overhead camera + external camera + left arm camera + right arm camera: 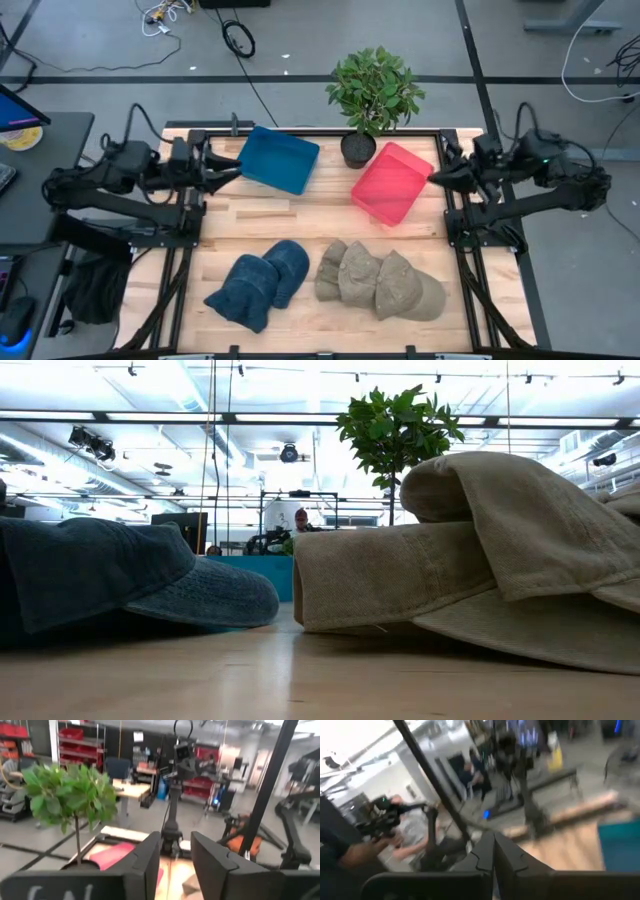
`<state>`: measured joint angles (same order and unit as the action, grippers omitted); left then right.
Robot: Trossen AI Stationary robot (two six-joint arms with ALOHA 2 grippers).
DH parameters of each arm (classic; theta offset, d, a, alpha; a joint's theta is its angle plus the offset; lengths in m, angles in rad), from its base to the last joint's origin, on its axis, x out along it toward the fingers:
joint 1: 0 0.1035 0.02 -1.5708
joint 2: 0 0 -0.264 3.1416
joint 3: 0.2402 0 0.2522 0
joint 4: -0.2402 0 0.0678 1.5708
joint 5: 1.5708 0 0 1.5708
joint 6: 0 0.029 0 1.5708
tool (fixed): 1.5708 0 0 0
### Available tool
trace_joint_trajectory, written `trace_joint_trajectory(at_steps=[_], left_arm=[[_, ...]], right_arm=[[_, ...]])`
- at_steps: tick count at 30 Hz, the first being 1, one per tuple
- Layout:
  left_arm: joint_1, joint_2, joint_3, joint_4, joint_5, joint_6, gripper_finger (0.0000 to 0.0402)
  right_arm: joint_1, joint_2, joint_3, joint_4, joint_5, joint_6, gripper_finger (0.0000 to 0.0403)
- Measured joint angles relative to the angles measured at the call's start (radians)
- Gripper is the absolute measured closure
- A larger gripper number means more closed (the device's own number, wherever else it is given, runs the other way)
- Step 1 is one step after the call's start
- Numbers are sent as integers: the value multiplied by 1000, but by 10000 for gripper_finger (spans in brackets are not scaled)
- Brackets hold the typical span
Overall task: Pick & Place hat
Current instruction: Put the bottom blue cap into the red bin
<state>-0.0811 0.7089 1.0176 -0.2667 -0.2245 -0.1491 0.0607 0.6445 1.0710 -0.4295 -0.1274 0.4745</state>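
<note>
Two denim-blue hats lie overlapping on the near part of the table, and overlapping tan hats lie in a row to their right. In the low view the blue hats and the tan hats fill the foreground, resting on their brims. My left gripper hovers at the far left, beside the blue bin, its fingers apart and empty. My right gripper hovers at the far right, next to the red bin, its fingers shut on nothing.
A blue bin sits far left of centre and a red bin far right of centre, both tilted. A potted plant stands between them at the far edge. Bare wood lies between bins and hats.
</note>
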Motion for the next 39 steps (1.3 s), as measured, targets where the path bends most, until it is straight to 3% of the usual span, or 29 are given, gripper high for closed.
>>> trace_joint_trajectory(at_steps=[6,11,14,22,29,35,39], left_arm=[[0,29,0,-50,-3,0,248],[0,52,0,-58,-2,0,228],[0,60,0,-105,2,8,218],[0,116,-1,-262,136,-22,181],[0,207,0,-402,350,25,171],[0,340,-1,-565,509,38,178],[0,442,-1,-646,580,149,179]], right_arm=[[52,51,0,-75,3,43,392],[119,111,0,-280,-4,96,392],[154,148,-26,-311,2,169,392],[224,173,-245,82,-4,267,392],[266,173,-462,432,-4,376,392],[301,173,-550,583,29,401,392],[313,173,-551,595,58,354,392]])
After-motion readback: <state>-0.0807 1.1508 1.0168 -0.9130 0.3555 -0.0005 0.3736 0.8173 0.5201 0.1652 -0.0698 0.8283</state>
